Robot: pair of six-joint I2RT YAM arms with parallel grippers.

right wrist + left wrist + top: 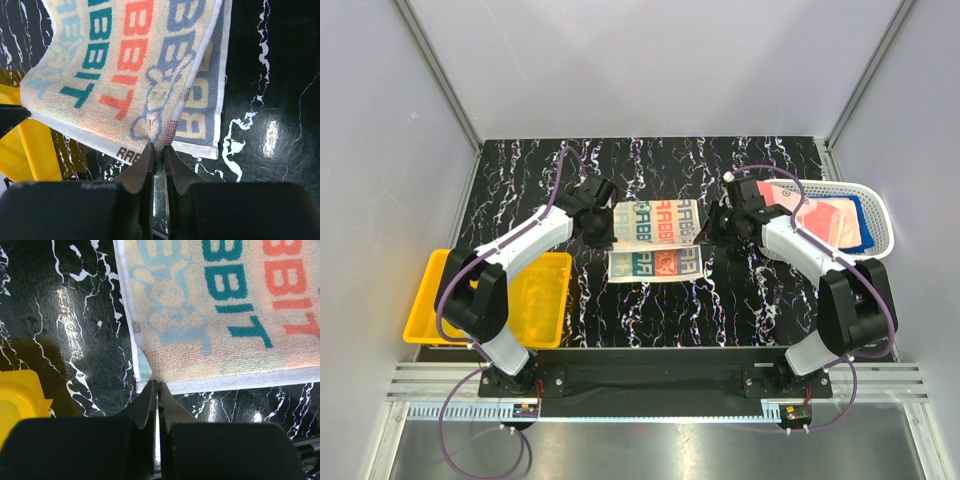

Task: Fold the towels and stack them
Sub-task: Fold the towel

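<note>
Mid-surface, my left fingers and right fingers are clamped on the hemmed corners of the lettered towel. It looks soft, light and floppy, so I reckon the middle sags.

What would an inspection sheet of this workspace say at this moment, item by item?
Surface: black marbled table, white veins.
Job's things: lettered towel held at two corners, near part on the table; pink and blue towels in the white mesh basket.
Clutter: yellow bin at the left.
Grippers: left gripper and right gripper both shut on the lettered towel.
Cables: purple cables along both arms.
Surroundings: grey walls, metal rail at the near edge.
</note>
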